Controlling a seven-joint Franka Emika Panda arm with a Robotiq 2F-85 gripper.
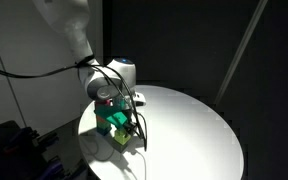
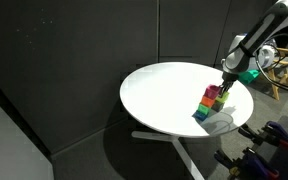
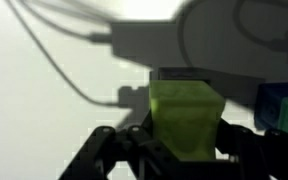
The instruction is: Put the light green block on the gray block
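Note:
In the wrist view the light green block (image 3: 184,118) sits between my gripper's (image 3: 184,150) two dark fingers, which press on its sides. A gray block (image 3: 182,73) shows just past its top edge, touching or very close. In both exterior views the gripper (image 1: 116,105) (image 2: 228,76) hangs low over a cluster of colored blocks (image 1: 115,128) (image 2: 212,100) near the rim of the round white table (image 1: 194,120) (image 2: 164,90). The blocks are small there but can be told apart by color.
A blue block (image 3: 284,102) with a green one on top of it stands right beside the held block. Cables hang from the arm over the table (image 1: 136,110). Dark curtains surround the table; equipment stands beyond its rim (image 2: 274,70).

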